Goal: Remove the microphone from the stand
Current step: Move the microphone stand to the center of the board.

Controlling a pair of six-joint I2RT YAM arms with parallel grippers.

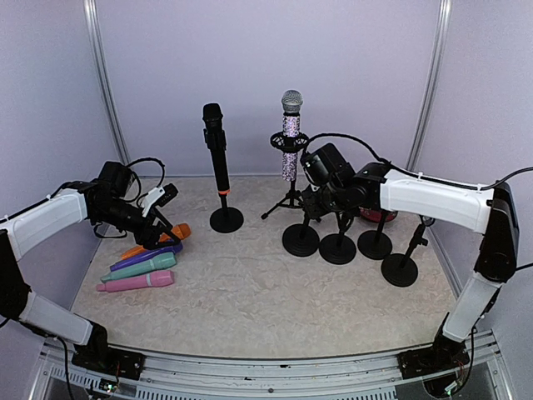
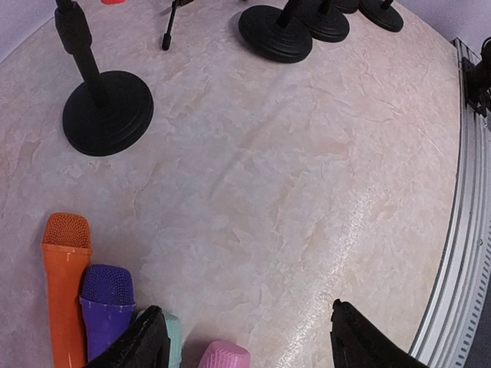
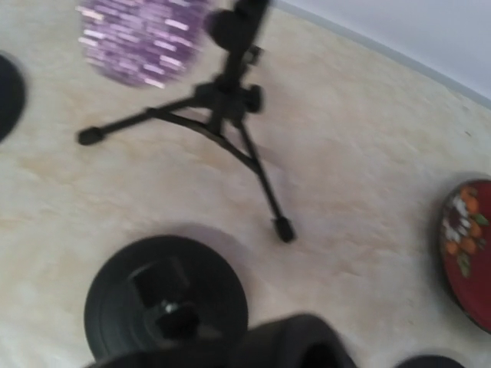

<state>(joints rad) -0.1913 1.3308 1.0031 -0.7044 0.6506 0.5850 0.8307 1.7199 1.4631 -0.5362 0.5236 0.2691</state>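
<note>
Nearest to us on the left, four microphones lie side by side on the marbled surface [image 1: 258,300]: pink [image 1: 137,282], teal [image 1: 143,267], purple [image 1: 148,255] and orange [image 1: 158,240]. The left gripper [image 2: 245,328] hovers just above their heads, its jaws spread wide with nothing between them.

On the right stand four empty round-based stands [image 1: 337,248], close together. The right gripper [image 1: 315,198] hangs over the leftmost of them. Its jaws are partly open, but we cannot tell whether they touch anything; its wrist view is blurred and shows only a dark shape at the bottom edge. A red patterned dish [image 3: 468,253] lies just behind these stands.

Farther back, a black microphone [image 1: 215,143] stands upright in its round-based stand [image 1: 226,220]. To its right, the sparkly purple microphone [image 1: 290,137] sits upright in the ring clip of a tripod stand [image 1: 287,202], near the right gripper and apart from it.
</note>
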